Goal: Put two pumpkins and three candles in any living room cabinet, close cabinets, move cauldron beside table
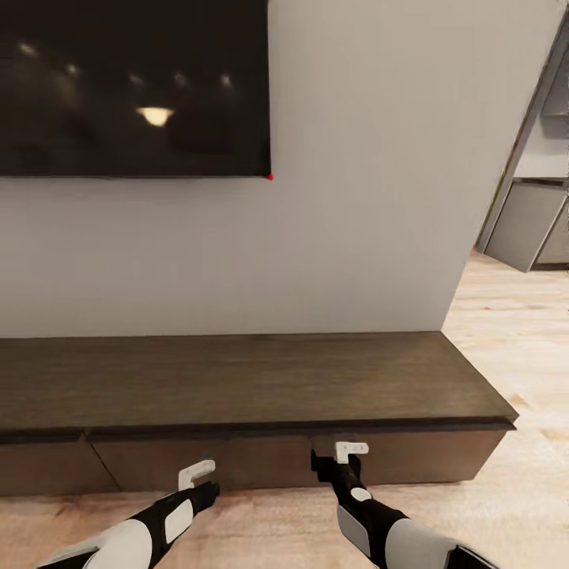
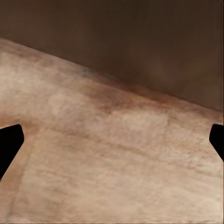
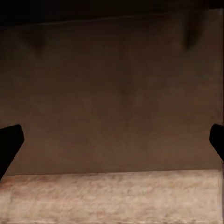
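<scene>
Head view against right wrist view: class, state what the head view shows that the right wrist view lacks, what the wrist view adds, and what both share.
The head view alone takes in the wall-mounted dark screen, the grey wall, the cabinet top, and both arms with the left tool and the right tool low before the closed drawer fronts. The right wrist view alone gives a close look at one drawer front, with its black fingertips spread wide apart. Both share the dark-brown cabinet and the pale wooden floor.
</scene>
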Controlling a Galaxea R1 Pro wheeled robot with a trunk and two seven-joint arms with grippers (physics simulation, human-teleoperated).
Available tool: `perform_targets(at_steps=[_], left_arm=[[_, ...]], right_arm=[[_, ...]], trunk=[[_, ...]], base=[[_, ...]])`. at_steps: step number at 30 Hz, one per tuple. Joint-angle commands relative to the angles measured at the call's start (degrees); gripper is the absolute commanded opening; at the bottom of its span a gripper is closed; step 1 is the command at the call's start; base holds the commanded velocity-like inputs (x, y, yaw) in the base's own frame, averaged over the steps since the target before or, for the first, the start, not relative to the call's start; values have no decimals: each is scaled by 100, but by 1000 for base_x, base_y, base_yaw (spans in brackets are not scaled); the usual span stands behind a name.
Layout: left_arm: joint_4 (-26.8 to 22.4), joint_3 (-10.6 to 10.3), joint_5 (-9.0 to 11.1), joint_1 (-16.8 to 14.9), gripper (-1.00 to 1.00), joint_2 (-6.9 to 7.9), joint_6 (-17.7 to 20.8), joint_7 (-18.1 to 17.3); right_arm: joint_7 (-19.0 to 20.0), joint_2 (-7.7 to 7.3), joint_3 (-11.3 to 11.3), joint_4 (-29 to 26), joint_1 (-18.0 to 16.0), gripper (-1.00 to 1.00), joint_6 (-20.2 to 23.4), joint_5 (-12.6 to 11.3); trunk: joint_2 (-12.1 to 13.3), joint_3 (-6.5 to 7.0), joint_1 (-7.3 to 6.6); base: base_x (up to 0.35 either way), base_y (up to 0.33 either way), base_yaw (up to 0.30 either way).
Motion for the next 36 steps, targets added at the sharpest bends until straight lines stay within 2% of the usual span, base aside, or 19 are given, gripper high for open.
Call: perform_targets(at_steps=[1,7,12,22,32,36], left_arm=[[-4,-13,59,-1,100,-2,6,15],[-3,-13,60,-1,100,-3,9,15],[-9,76,68,163,100,-165,18,26],[-2,54,66,408,100,-147,8,26],[-1,49,66,429,100,-126,-4,24],[-1,49,66,429,100,-126,-7,24]], right_arm=[[-31,0,49,-3,-3,100,-11,-32],[-33,0,49,0,-3,100,-11,-32],[-95,162,99,162,160,100,-119,-108],[-59,86,134,487,483,100,138,-85],[-61,79,134,693,806,100,287,-85],[-60,79,136,697,893,100,288,-85]], trunk=[[-2,-5,-5],[-2,-5,-5],[-2,-5,-5],[-2,-5,-5],[11,217,-30],[171,289,-118]], base=[[-323,0,0],[-324,0,0],[0,0,0],[0,0,0],[0,0,0],[0,0,0]])
